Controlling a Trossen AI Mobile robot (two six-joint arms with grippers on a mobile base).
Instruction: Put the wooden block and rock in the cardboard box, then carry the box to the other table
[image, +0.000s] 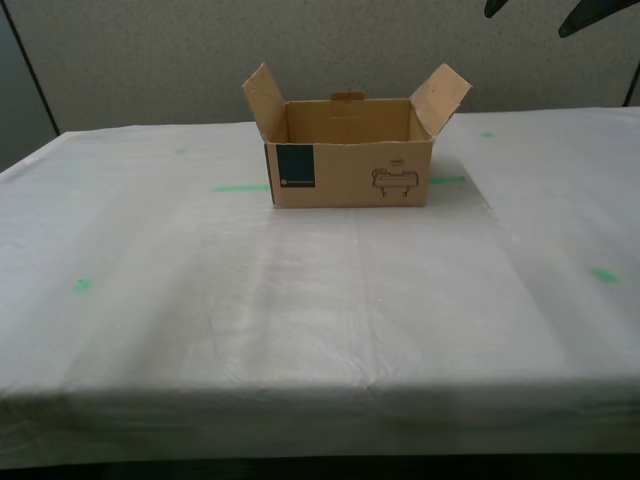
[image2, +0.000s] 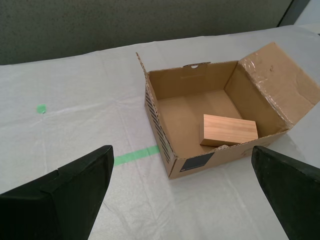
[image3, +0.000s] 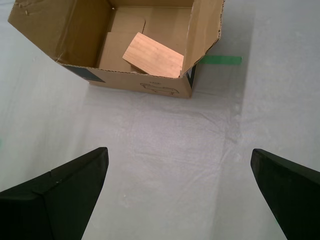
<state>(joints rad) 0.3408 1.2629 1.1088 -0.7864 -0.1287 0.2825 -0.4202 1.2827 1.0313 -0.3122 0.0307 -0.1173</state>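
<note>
The cardboard box (image: 349, 160) stands open, flaps up, on the other table (image: 320, 300), the one draped in white cloth, toward its far middle in the exterior view. Inside the cardboard box (image2: 200, 120) lies the wooden block (image2: 229, 130). The first wrist view shows the wooden block (image3: 153, 55) tilted against the near wall of the cardboard box (image3: 135, 82). The rock is hidden. My second gripper (image2: 181, 149) is open, above and short of the box. My first gripper (image3: 179, 150) is open too, over bare cloth on the box's printed side. Both hold nothing.
Green tape marks dot the cloth (image: 82, 285) (image: 604, 274), and green strips run out from under the box (image: 240, 188) (image2: 135, 155) (image3: 220, 60). A grey wall stands behind the table. Dark shapes (image: 600, 15) hang at the exterior view's top right.
</note>
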